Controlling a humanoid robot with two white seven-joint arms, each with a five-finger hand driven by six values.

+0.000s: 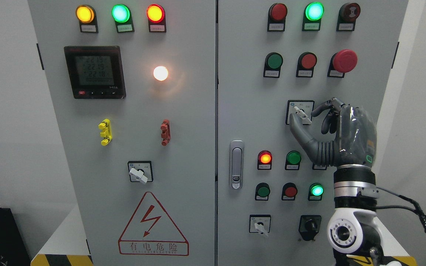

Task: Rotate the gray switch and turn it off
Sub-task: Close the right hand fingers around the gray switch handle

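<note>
Seemingly pinching gray switch [302, 115], right hand [340, 135]

The grey cabinet [198, 147] carries everything on its two door panels. The left door [131, 122] bears three lit lamps in a top row, a digital meter [94, 72], a glowing white lamp [160, 73], a yellow clip [105, 132], a red clip [165, 132], a rotary switch [139, 172] and a warning triangle [153, 226]. The right door [242, 92] bears lamps, push buttons, a red mushroom button [344, 60], a door latch [236, 164] and the gray switch [301, 112].
</note>
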